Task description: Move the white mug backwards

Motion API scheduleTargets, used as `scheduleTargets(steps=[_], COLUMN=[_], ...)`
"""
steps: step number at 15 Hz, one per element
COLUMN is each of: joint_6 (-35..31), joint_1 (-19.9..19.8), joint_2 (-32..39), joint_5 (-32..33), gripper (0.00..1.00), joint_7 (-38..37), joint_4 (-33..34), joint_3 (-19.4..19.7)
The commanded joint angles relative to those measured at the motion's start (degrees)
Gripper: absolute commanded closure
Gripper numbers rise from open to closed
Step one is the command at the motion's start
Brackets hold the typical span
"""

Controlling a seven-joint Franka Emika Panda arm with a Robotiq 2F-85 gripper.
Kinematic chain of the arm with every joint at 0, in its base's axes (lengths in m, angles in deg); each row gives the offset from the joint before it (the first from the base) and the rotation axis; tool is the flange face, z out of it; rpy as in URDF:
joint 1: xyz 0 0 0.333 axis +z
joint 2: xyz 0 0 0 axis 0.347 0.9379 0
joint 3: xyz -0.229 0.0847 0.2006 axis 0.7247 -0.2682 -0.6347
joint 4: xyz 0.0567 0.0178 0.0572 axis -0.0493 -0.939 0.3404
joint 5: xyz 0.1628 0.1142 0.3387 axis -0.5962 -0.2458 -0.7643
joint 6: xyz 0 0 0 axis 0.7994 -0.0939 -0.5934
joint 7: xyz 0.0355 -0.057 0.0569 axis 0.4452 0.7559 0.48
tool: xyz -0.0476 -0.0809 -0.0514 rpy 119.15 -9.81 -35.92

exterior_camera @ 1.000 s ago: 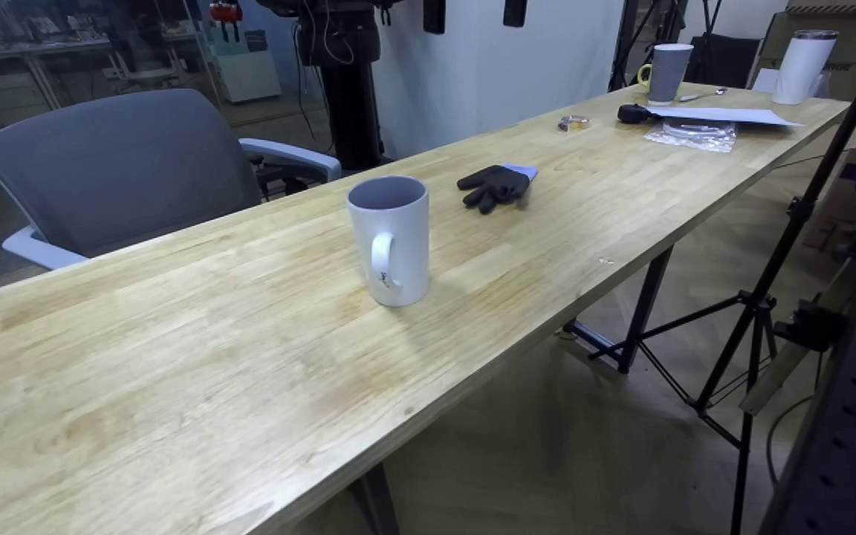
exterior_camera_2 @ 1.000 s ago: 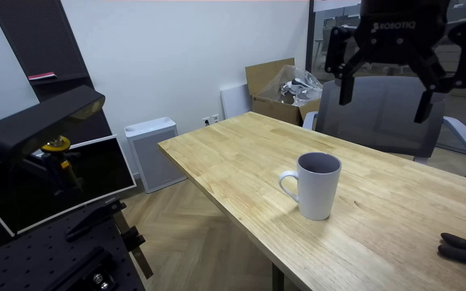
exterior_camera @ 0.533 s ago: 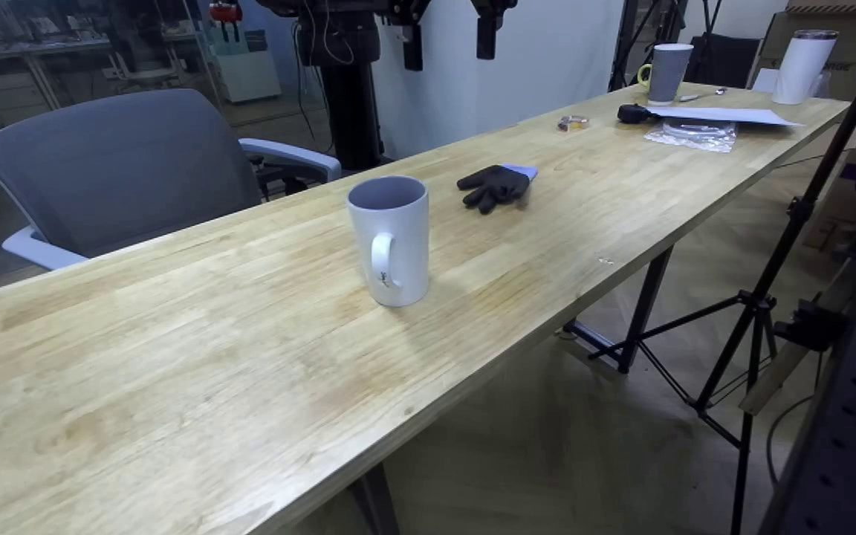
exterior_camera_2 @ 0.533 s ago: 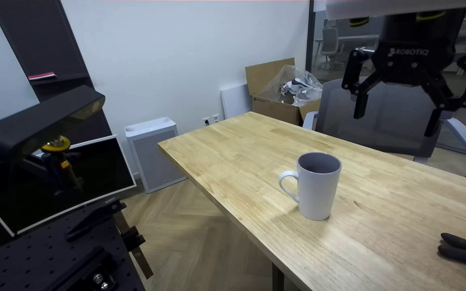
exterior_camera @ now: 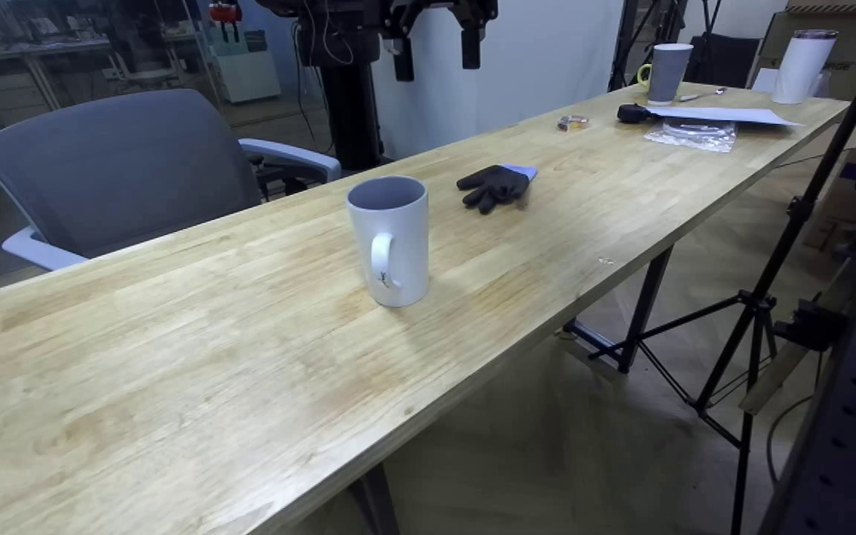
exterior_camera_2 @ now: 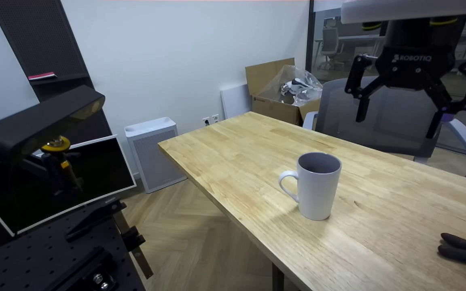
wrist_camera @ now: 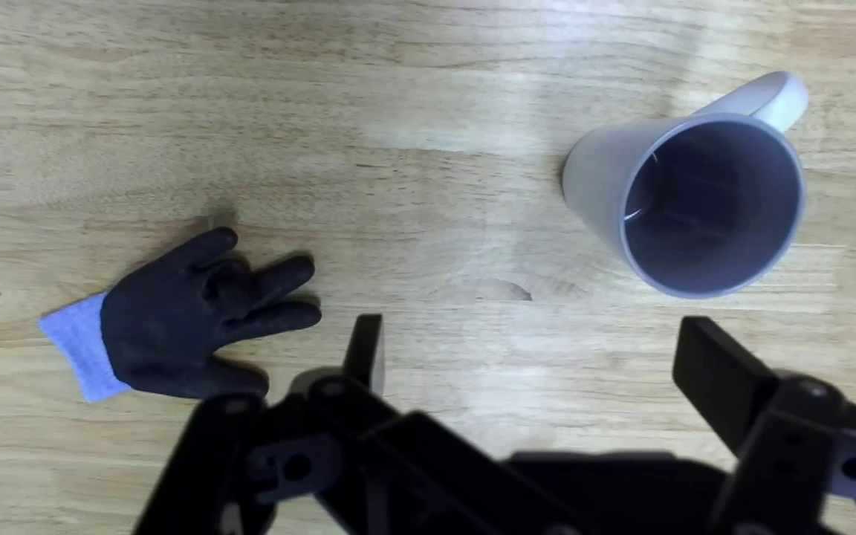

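The white mug is stood upright on the wooden bench, with its grey-blue inside turned upward. In an exterior view its handle is turned toward the near side, and a black glove with a pale blue cuff is seen lying farther off to the right, apart from the mug.

In both exterior views the hand is seen raised higher than the mug and well apart from it. Its two fingers are spread wide, and nothing is gripped between them. In the wrist view the bench is shown beneath the fingers; the mug is seen at the right, on their far side, with its handle directed to the far right, and the glove is seen at the left.

Toward the far end of the bench, at the right in an exterior view, a grey cup and a white tumbler are stood, with a sheet of paper and a clear plastic bag on their near side. In an exterior view a chair is seen at the far edge of the bench, partly hidden by the hand, and a cardboard box holding clear plastic is seen beyond the far corner.
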Motion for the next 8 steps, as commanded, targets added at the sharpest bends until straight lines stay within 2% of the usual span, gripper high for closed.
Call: scheduleTargets(steps=[1,7,8], joint_6=[3.01,3.34,1.82], joint_1=[-1.02,-1.3,-1.16], joint_2=[1.57,2.35,1.42], joint_5=[0.82,1.84,1.39], gripper=[0.0,0.0,0.0], joint_7=[2.6,5.66,4.72], joint_4=[3.47,4.77,2.71], joint_3=[-0.79,-0.85,-0.88])
